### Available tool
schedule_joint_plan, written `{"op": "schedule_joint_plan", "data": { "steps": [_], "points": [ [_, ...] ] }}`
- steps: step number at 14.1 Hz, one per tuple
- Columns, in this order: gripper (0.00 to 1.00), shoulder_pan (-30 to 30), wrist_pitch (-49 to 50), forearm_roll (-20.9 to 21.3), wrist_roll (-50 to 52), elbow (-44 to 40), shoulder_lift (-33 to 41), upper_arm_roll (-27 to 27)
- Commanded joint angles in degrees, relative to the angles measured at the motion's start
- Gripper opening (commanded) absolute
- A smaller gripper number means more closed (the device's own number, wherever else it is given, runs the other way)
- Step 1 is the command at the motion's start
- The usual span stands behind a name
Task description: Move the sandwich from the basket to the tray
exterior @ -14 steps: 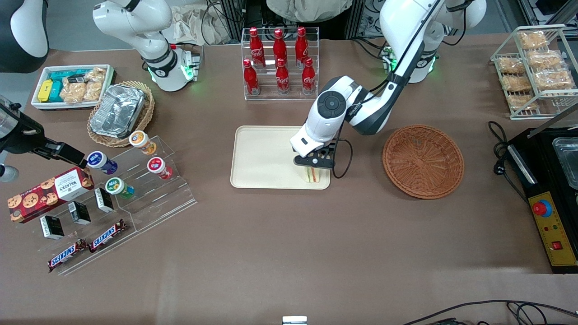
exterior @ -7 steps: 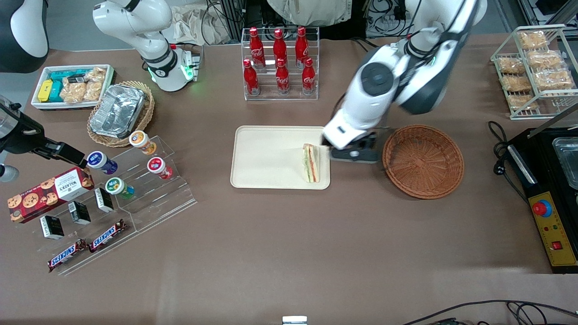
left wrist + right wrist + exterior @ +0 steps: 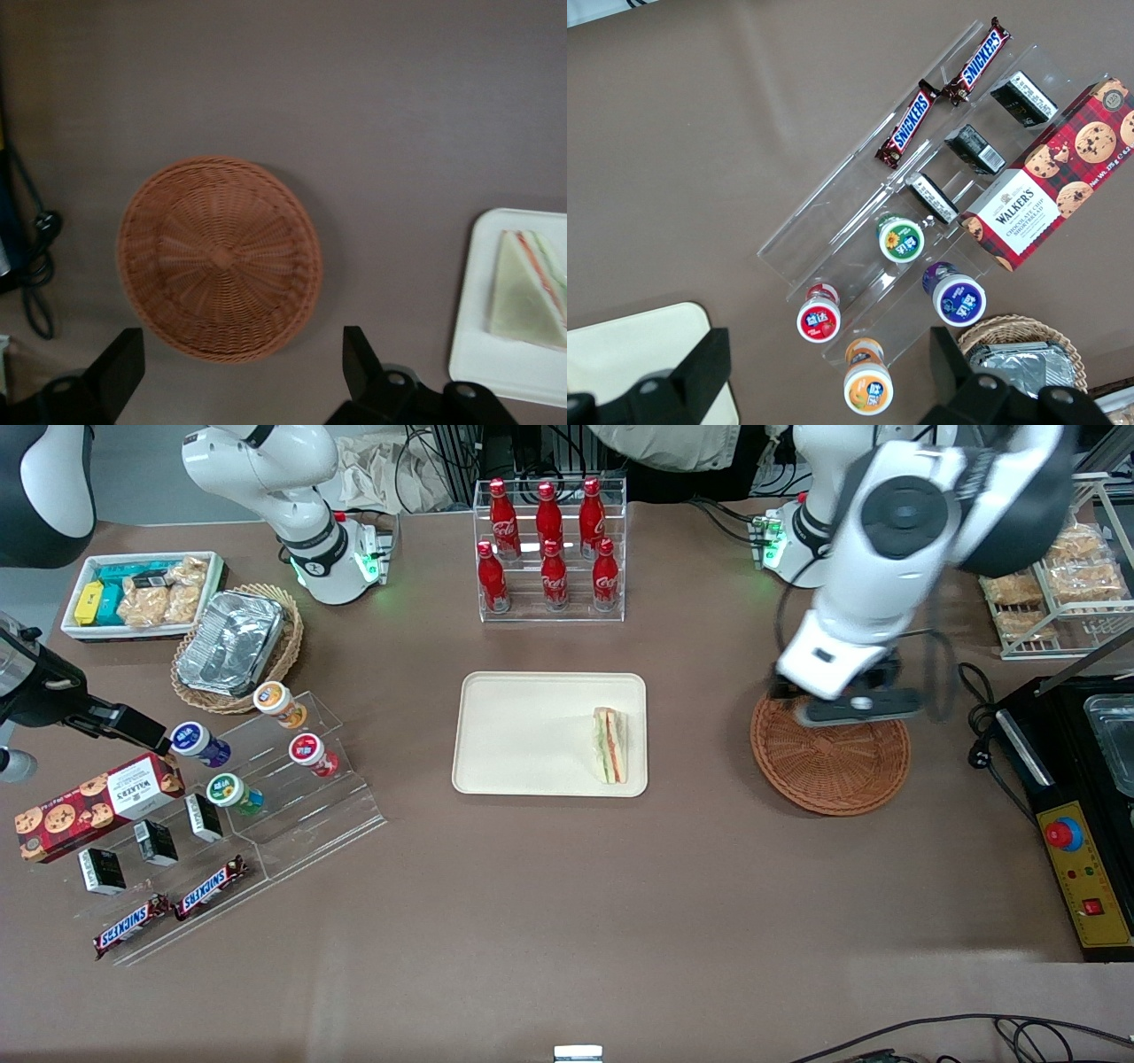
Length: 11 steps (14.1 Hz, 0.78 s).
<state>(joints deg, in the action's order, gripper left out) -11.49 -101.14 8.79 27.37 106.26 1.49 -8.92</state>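
Note:
The sandwich (image 3: 610, 745), a white-bread wedge with red, orange and green layers, lies on the cream tray (image 3: 523, 731) at the edge nearest the basket. The round reddish-brown wicker basket (image 3: 830, 762) holds nothing. My left gripper (image 3: 850, 708) hangs open and empty, high over the basket's rim farthest from the front camera. In the left wrist view the basket (image 3: 220, 257) fills the middle, the black fingertips (image 3: 359, 363) stand wide apart with nothing between them, and the sandwich (image 3: 527, 292) rests on the tray (image 3: 474, 354) well apart from the gripper (image 3: 239, 376).
A rack of red cola bottles (image 3: 549, 549) stands farther from the camera than the tray. A wire rack of bagged pastries (image 3: 1054, 567) and a black machine (image 3: 1085, 806) with a cable (image 3: 974, 717) sit toward the working arm's end. Acrylic snack stand (image 3: 257, 779) lies toward the parked arm's end.
The gripper let go of the sandwich, leaving it on the tray. It rose and swung toward the working arm's end, now over the basket.

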Motion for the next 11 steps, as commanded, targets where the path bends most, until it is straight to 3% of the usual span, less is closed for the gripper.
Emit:
{"op": "schedule_joint_plan", "data": {
  "steps": [1,6,8,11],
  "points": [
    [0.99,4.11,1.03,0.79,-0.21,0.27,2.11,-0.75],
    [0.99,8.77,1.55,0.27,-8.44,-0.35,2.98,-0.66],
    [0.99,8.07,2.78,-0.17,-12.93,-0.44,4.04,3.01],
    [0.99,7.54,3.05,-4.64,-17.16,-0.44,5.18,6.53]
  ]
}}
